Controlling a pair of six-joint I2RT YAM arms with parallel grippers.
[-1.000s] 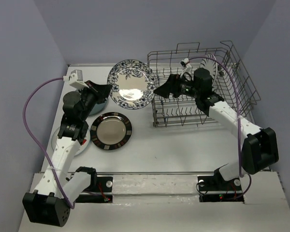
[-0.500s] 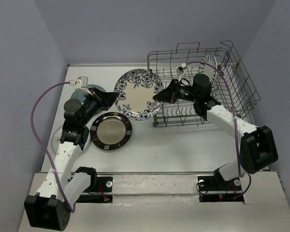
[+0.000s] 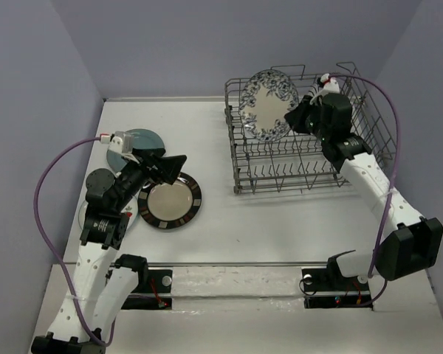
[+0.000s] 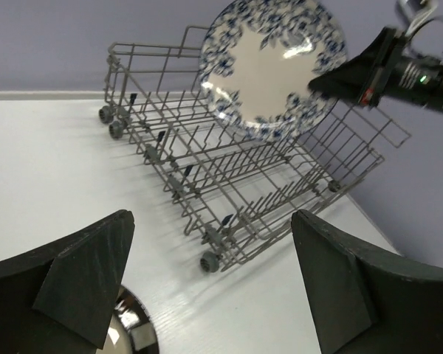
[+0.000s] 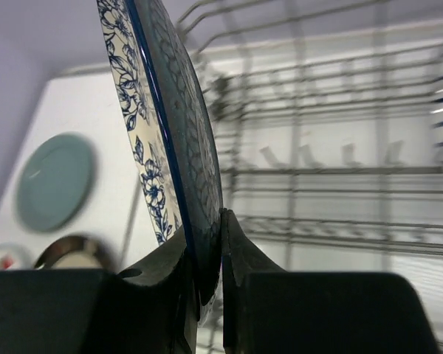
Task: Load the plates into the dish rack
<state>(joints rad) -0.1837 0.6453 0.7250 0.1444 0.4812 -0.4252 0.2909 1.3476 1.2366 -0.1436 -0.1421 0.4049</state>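
We see the blue-floral plate [image 5: 170,125] edge-on, near upright w/ a slight tilt, its rim pinched in the right gripper [image 5: 210,236] at btm centre. Behind, blurred: dish rack [image 5: 340,177] wires & tines. At left a teal plate [image 5: 53,181] lies flat on the white table [image 5: 103,103], w/ a dark-rimmed plate [image 5: 74,254] partly visible below it.

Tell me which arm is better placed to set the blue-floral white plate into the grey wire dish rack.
Right. The right gripper grips the blue-floral white plate by its rim, upright above the wire dish rack. The left gripper is open, away from it.
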